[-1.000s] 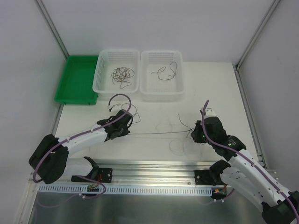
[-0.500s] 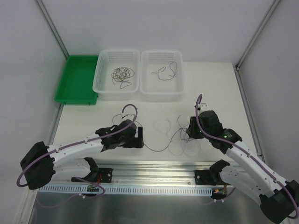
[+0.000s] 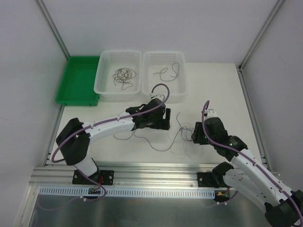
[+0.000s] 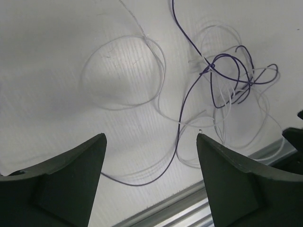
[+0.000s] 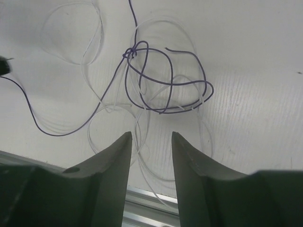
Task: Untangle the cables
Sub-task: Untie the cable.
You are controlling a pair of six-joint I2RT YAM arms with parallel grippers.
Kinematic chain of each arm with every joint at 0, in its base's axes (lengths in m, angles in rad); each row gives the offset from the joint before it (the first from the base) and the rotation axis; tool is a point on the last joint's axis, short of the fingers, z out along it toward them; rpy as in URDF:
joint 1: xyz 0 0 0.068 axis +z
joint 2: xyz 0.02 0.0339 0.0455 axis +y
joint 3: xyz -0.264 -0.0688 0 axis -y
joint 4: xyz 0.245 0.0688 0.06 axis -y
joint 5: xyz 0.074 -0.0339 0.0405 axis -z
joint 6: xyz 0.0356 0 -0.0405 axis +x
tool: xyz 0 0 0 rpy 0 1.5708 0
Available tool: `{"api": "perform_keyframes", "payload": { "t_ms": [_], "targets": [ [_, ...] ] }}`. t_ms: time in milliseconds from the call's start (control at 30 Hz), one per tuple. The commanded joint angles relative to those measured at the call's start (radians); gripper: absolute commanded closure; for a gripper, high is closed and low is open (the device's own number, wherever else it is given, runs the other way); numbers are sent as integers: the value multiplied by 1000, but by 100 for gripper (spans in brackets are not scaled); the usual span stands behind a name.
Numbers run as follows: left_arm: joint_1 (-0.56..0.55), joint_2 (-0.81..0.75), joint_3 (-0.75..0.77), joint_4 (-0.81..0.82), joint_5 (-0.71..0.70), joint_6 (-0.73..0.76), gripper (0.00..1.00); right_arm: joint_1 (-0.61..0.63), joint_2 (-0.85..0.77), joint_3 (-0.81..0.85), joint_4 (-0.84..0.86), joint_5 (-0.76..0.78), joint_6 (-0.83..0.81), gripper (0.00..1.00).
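A ribbed aluminium rail [image 3: 156, 170] runs along the near edge of the white tabletop [image 3: 222, 90], with both arm bases bolted to it. Just beyond the rail, the right gripper [image 3: 194, 135] hangs low over the tabletop. Its jaws stand a narrow gap apart and hold nothing.

Directly in front of that gripper, on the tabletop, lies the small tangle of thin cables [image 3: 183, 135]. One dark purple cable [image 5: 130, 53] is knotted and looped through several whitish cables [image 5: 90, 71], which spread around it in loose, pale rings. From the knot the purple cable trails away in a long shallow curve across the tabletop toward the left arm's side.

A little farther back, the left gripper [image 3: 164, 118] sits above the tabletop just beside the tangle. Its jaws are spread wide and empty, with the purple curve and a whitish loop lying below and ahead of them.

At the far edge stand two white perforated plastic baskets. The left basket [image 3: 101, 86] holds a bundle of dark wires [image 3: 124, 75]. The right basket [image 3: 183, 89] holds a single dark wire [image 3: 168, 72]. A green plastic tray [image 3: 78, 87] sits against the left basket's outer side.
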Motion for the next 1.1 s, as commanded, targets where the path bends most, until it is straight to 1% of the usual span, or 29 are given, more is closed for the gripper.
{"api": "perform_keyframes", "payload": {
  "t_ms": [0,33,67,100,133,200,300,367,433,467,500,567,600,633,767,833,867,900,967,1000,1067],
  "targets": [
    [-20,146,90,-20,-4,15,23,1,-2,-21,54,-20,35,56],
    [-25,174,125,-19,-15,15,24,2,1,-26,60,-28,36,52],
    [-31,229,141,-20,-39,15,25,4,3,-32,72,-33,36,50],
    [-34,251,167,-20,-44,14,27,6,4,-41,80,-34,41,47],
    [-35,274,177,-20,-50,10,28,4,6,-47,97,-37,41,41],
    [-39,333,208,-20,-64,10,30,6,15,-65,120,-54,42,38],
    [-45,392,243,-20,-79,15,36,6,36,-82,166,-67,52,37],
    [-51,427,257,-20,-85,17,44,7,64,-98,203,-77,61,37],
    [-57,447,276,-19,-97,20,49,7,93,-114,249,-88,73,37],
    [-58,462,280,-20,-99,20,58,9,104,-119,266,-93,76,37],
    [-57,467,280,-20,-99,20,64,10,115,-124,283,-105,82,38],
    [-57,467,271,-20,-114,20,80,13,159,-130,336,-116,102,38],
    [-57,464,254,-22,-120,18,94,16,177,-131,355,-116,108,38],
    [-57,456,244,-22,-133,18,100,21,194,-133,388,-113,111,39],
    [-57,377,187,-22,-168,26,100,29,317,-131,461,-70,138,41],
    [-57,338,150,-22,-185,38,100,30,366,-128,497,-47,136,45],
    [-57,296,139,-23,-200,43,100,33,388,-127,505,-36,141,47],
    [-57,273,115,-25,-211,58,100,32,430,-124,510,-4,145,54],
    [-54,200,92,-32,-232,73,100,33,463,-121,510,22,145,65],
    [-51,173,70,-43,-257,90,100,32,486,-119,508,36,147,79],
    [-40,96,47,-54,-274,102,100,32,486,-118,488,42,147,90]
  ]
}}
